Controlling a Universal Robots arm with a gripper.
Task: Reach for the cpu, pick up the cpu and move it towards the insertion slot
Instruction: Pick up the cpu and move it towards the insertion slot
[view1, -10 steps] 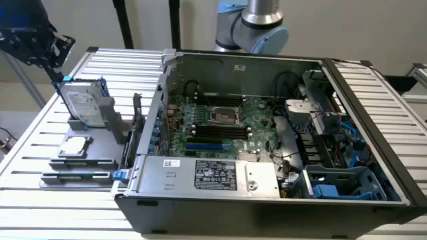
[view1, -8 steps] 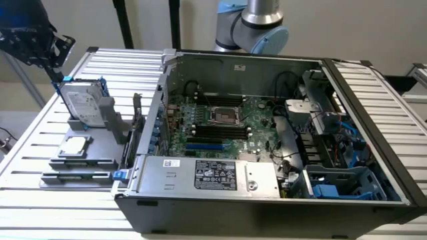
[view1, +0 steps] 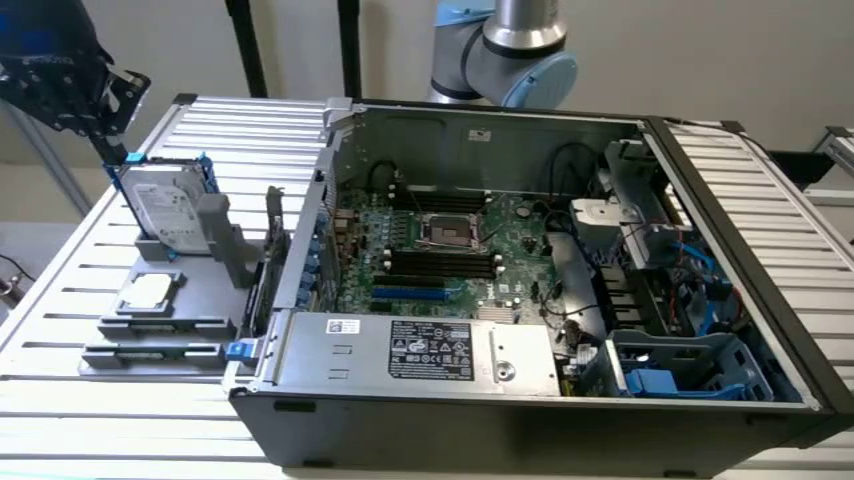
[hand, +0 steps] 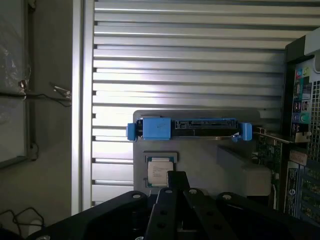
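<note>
Your tool (view1: 107, 143) hangs at the exterior view's upper left, above the upright hard drive (view1: 167, 205) in its blue frame. It's holding nothing, and you can't tell from either view whether it's spread or pressed together. The cpu (view1: 150, 290) lies flat, silver face up, in the grey holder (view1: 187, 322) on the slatted table (view1: 240, 130). It's just beside the hard drive's base and outside the open PC case (view1: 534, 425). In the wrist view the tool (hand: 176, 176) overlaps the cpu's (hand: 158, 171) edge. The insertion slot (view1: 450, 232) sits mid-motherboard inside the case, silver frame and dark centre, well apart from the cpu.
</note>
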